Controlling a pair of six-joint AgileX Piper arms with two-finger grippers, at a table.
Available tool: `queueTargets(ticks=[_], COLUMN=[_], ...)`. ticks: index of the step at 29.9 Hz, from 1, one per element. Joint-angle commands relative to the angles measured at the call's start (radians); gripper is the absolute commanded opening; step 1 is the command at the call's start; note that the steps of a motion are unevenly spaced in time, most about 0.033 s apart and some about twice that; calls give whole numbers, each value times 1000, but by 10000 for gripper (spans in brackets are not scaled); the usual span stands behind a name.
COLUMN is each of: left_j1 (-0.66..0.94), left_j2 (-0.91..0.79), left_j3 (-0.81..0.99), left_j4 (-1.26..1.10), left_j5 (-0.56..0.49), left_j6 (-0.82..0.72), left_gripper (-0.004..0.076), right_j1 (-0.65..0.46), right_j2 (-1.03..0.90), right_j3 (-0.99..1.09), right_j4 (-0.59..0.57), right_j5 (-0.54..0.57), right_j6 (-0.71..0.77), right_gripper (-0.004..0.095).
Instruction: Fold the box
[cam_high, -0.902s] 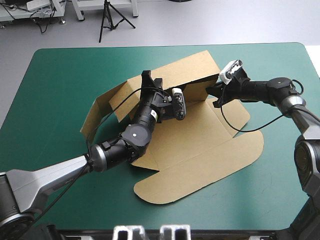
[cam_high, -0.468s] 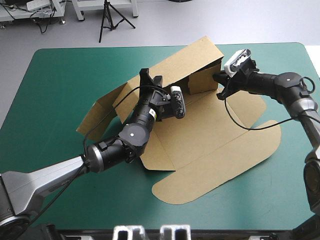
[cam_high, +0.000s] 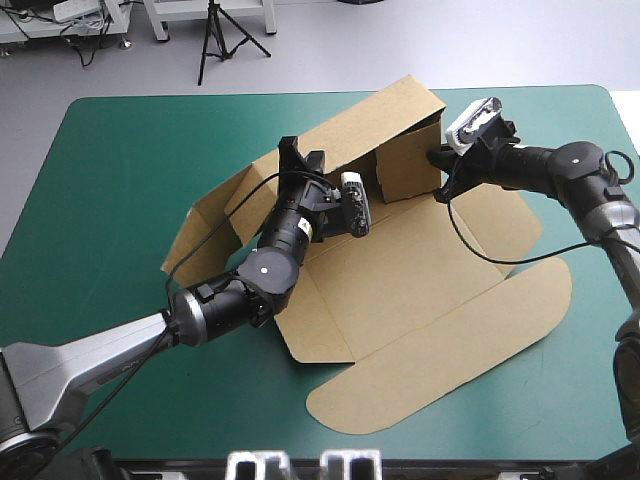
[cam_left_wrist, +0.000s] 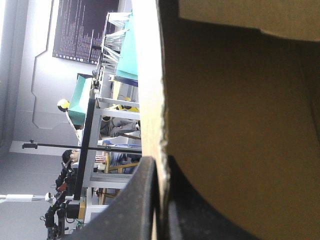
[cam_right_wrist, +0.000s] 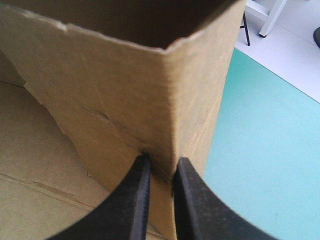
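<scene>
The box lies across the middle of the table, with its lid flat toward 5 o'clock. Compared with a moment earlier, the far wall stands taller and more upright at 12 o'clock, and the whole sheet has slid toward 4 o'clock, so the lid now reaches closer to the table's right edge.

The left gripper is clenched on the top edge of that wall at its 10 o'clock end; its wrist view shows the board edge nipped between the black fingers. The right gripper has risen with the wall's 2 o'clock end and is clamped on the folded corner there.

The short side flap at 9 o'clock is only half raised and untucked. I judge the back wall is nearly set. The side walls still need lifting and tucking, and both pinches must hold or the wall may flop flat.
</scene>
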Motion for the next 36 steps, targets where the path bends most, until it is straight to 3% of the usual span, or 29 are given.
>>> queueTargets(ticks=[1, 14, 17, 22, 24, 30, 36], left_j1=[-26, -26, -26, -26, -26, -65, -152], left_j2=[-25, -21, -11, 25, 36, 36, 36], left_j3=[-26, -26, -26, -28, -28, -32, -57], left_j4=[36, 36, 44, 83, 83, 83, 83], left_j5=[-150, -124, -94, 4, 13, 34, 182], left_j6=[-6, -6, -6, -2, -11, -67, -89], left_gripper=[-9, -3, 50, 244, 287, 298, 298], right_j1=[68, 104, 104, 104, 104, 101, 101], right_j2=[-65, -65, -65, -65, -65, -65, -65], right_j3=[-34, -34, -34, -34, -34, -34, -34], right_j4=[115, -45, -45, -47, -47, -68, -94], right_j5=[131, 129, 129, 129, 127, 102, 94], right_j6=[0, 136, 141, 153, 153, 198, 242], right_gripper=[-11, -11, -10, -10, -10, -11, -11])
